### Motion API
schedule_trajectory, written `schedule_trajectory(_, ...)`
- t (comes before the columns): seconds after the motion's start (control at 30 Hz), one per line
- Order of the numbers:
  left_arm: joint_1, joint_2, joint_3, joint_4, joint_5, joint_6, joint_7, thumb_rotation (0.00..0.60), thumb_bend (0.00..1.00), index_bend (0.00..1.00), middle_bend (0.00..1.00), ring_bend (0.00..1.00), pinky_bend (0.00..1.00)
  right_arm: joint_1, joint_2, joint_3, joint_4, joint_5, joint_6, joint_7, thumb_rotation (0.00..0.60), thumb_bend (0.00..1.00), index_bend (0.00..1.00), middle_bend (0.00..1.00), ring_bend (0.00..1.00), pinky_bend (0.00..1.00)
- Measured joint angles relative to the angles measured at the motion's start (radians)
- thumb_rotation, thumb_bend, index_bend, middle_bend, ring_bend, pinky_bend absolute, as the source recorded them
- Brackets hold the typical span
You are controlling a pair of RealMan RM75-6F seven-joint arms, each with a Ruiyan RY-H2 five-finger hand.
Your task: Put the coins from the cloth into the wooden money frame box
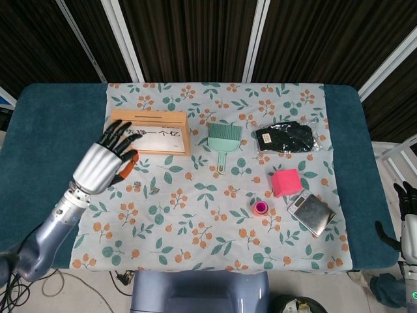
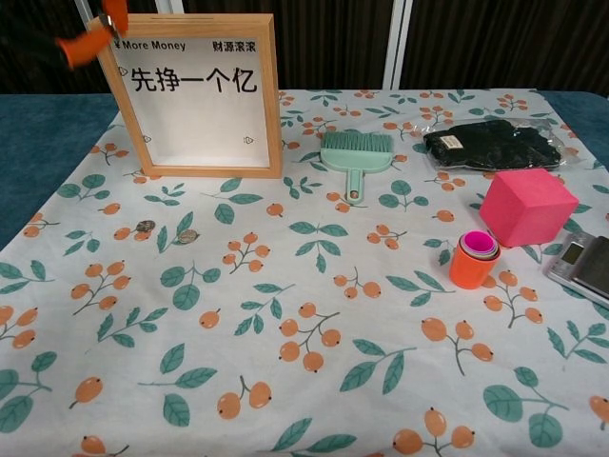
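Nearest the robot, floral cloth [image 2: 314, 381] covers the table centre. Two coins [image 2: 145, 227] and [image 2: 188, 235] lie on it, front-left, close together, well short of the box.

Mid-cloth, right side: orange cup stack w/ pink insert [image 2: 473, 258], pink cube [image 2: 527, 207] just behind it, small digital scale [image 1: 311, 212] toward the right edge.

Further back: green hand brush [image 2: 356, 155], black gloves in clear bag [image 2: 492, 145].

Far left: wooden money frame box [image 2: 195, 95], upright.

Your left hand [image 1: 106, 159] hangs by the box's left end, fingers spread; cannot tell whether the fingertips pinch anything. Your right hand [image 1: 408, 215] sits at the table's right edge, mostly cut off by the frame; finger state not determinable.
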Motion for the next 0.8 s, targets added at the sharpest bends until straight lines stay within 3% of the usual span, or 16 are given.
schedule_trajectory(0.2, -0.096, 0.128, -0.123, -0.098, -0.241, -0.176, 0.132, 0.600, 0.46, 0.73, 0.21, 0.00, 0.08, -0.001, -0.001, 0.002, 0.000, 0.005, 0.001, -0.001, 0.600, 0.39, 0.09, 0.03, 0.00, 0.00)
schedule_trajectory(0.5, -0.239, 0.141, -0.199, -0.091, -0.625, -0.344, 0.258, 0.600, 0.45, 0.72, 0.23, 0.00, 0.08, -0.002, -0.003, 0.018, -0.005, 0.026, 0.004, 0.020, 0.600, 0.39, 0.09, 0.03, 0.00, 0.00)
schedule_trajectory(0.8, -0.304, 0.066, -0.180, 0.019, -0.663, -0.337, 0.331, 0.600, 0.45, 0.73, 0.26, 0.01, 0.09, 0.012, -0.015, 0.023, 0.003, 0.035, -0.022, 0.033, 0.600, 0.39, 0.09, 0.03, 0.00, 0.00)
